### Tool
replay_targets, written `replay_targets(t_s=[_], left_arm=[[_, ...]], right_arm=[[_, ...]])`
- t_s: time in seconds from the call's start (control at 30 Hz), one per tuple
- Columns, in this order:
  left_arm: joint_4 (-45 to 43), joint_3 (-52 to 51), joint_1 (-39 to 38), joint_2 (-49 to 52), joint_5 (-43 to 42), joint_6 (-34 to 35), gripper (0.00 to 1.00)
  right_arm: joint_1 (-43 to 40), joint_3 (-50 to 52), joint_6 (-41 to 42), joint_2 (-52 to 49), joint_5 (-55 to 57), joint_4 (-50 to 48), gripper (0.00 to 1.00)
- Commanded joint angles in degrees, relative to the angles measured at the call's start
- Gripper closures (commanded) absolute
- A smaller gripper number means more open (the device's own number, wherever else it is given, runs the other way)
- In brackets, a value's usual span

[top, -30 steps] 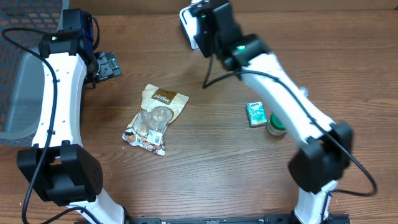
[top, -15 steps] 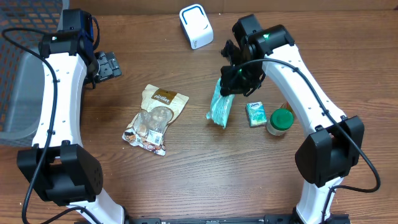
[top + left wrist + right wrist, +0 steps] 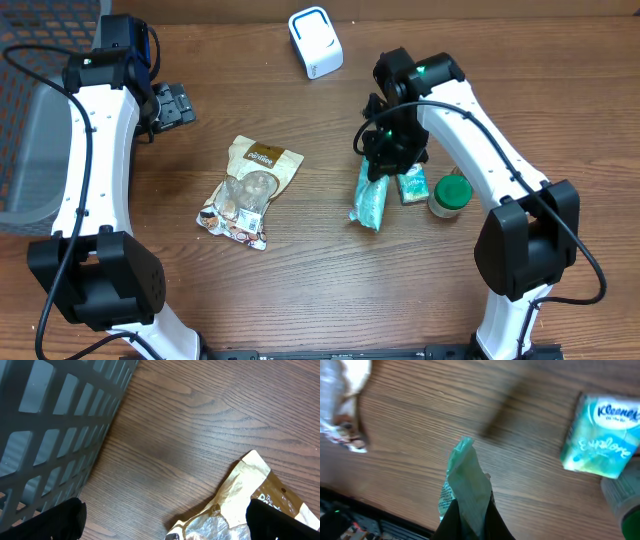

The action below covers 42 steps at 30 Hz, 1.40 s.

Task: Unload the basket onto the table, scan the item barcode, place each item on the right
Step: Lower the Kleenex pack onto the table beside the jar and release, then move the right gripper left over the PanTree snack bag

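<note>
My right gripper (image 3: 386,158) is shut on the top edge of a teal-green packet (image 3: 370,204), which hangs down over the table just left of a Kleenex pack (image 3: 411,184). The right wrist view shows the black fingers (image 3: 454,519) pinching the packet (image 3: 466,482), with small print on its left edge. The white scanner (image 3: 315,42) stands at the back of the table, well apart from the packet. My left gripper (image 3: 172,104) stands open at the far left with nothing between its fingers (image 3: 51,521).
A brown snack bag (image 3: 250,189) lies left of centre; its corner (image 3: 249,491) shows under the left gripper. A jar with a green lid (image 3: 450,195) stands right of the Kleenex pack (image 3: 601,440). A grey basket (image 3: 50,420) sits at the left table edge.
The right arm has swung away from the scanner toward the table's front, carrying the green packet down beside the Kleenex pack. The left arm has not moved.
</note>
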<state>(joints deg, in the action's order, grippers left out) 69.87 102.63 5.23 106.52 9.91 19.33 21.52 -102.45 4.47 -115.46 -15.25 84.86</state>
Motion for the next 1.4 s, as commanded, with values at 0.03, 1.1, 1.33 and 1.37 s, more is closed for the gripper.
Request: replay_targets(t_s=[0.03,1.1,1.33,1.37], left_arm=[[0.0,0.72,0.0,-0.44,0.59,0.0,0.0],[0.0,0.72,0.0,-0.44,0.59,0.0,0.0],[0.0,0.72,0.0,-0.44,0.59,0.0,0.0],[0.0,0.72,0.0,-0.44,0.59,0.0,0.0]], right_arm=[[0.15,2.71,-0.2,0.22,1.79,-0.57,0.93],[10.1,13.25,29.0,0.24,4.66,-24.79,0.29],[13.38,13.27,30.29,0.22,5.33,-30.01,0.12],[13.75,13.27,30.29,0.22,5.35,-30.67,0.11]])
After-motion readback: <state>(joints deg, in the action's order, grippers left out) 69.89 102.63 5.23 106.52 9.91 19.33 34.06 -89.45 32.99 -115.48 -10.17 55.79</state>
